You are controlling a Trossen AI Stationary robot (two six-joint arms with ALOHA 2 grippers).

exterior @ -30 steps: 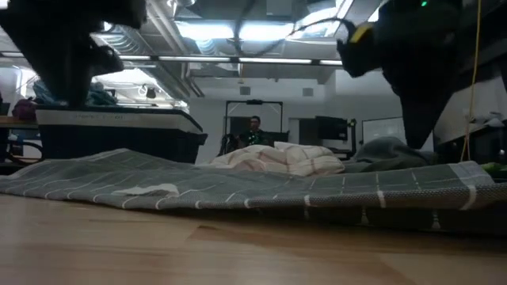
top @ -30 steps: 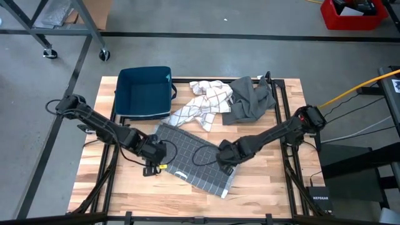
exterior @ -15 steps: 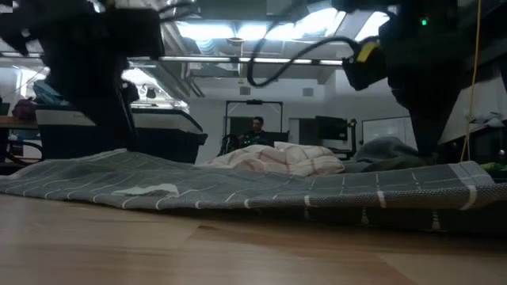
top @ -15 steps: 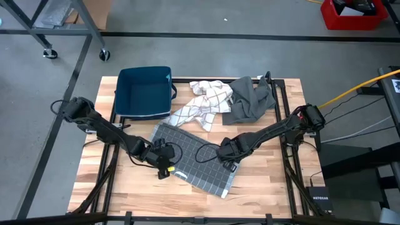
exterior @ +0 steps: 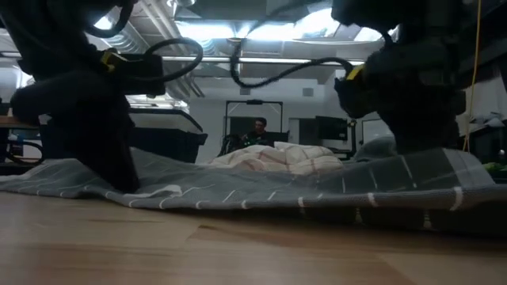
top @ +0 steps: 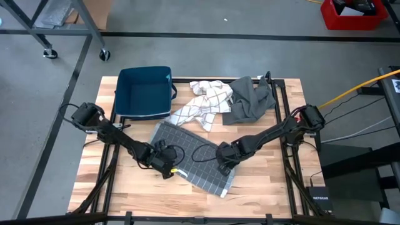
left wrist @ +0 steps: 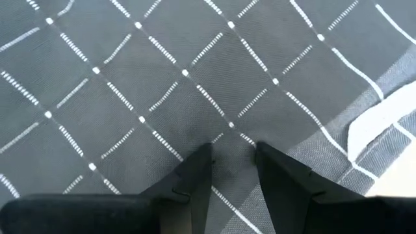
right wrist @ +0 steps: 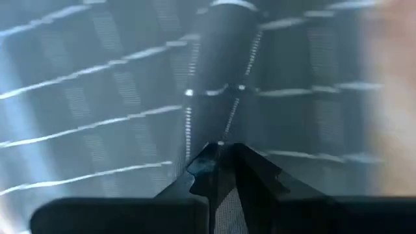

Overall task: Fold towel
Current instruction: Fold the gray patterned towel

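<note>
While the left hand (top: 169, 167) presses part-open on the grey towel (top: 194, 156), the right hand (top: 224, 161) pinches its fabric.

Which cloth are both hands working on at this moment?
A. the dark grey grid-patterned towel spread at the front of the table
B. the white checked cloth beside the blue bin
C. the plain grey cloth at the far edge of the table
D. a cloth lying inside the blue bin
A: in the high view the left hand and right hand both sit on the grid-patterned towel, and both wrist views show its grid under the fingers.
</note>
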